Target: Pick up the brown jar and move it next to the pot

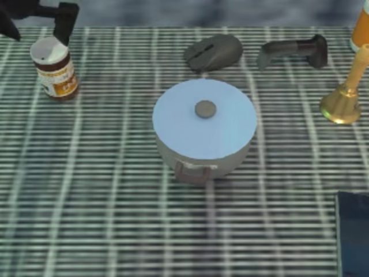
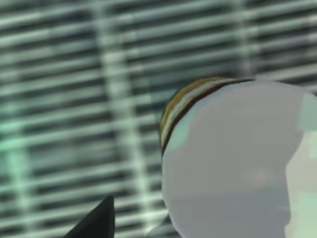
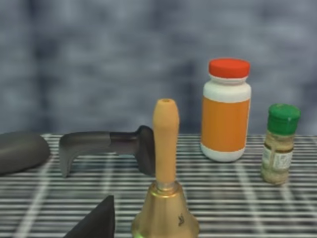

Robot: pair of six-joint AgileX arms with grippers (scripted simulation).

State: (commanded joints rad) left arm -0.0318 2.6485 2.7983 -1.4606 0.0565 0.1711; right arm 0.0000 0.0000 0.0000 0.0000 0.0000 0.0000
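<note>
Brown jar stands upright, left end effector cropped above.

I see the brown jar upper left, the pot at center, mouse behind it, bell far right.

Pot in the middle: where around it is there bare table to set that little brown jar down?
The table is bare left of the pot, between it and the brown jar, and along the whole front edge up to the dark object at the right corner. Behind the pot it is crowded: mouse and, to the right, dark handled tool.
</note>
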